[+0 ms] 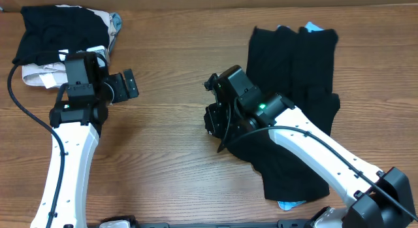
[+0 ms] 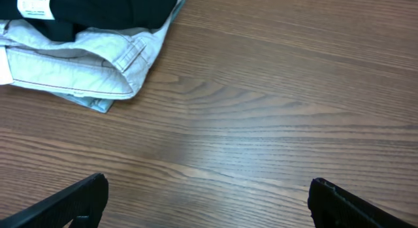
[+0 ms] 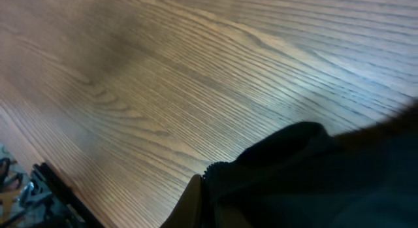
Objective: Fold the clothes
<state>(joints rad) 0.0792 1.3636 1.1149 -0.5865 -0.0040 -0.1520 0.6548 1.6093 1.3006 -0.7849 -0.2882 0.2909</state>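
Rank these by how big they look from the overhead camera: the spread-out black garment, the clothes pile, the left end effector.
Largest: black garment.
Middle: clothes pile.
Smallest: left end effector.

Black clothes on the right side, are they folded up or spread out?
Mostly spread out: the black garment lies long and flat on the table, with one edge bunched by the right gripper.

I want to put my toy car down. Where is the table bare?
The table is bare in the middle, between the clothes pile and the black garment, and lower down between the left arm and the right arm. The far left corner and the right side are crowded with cloth.
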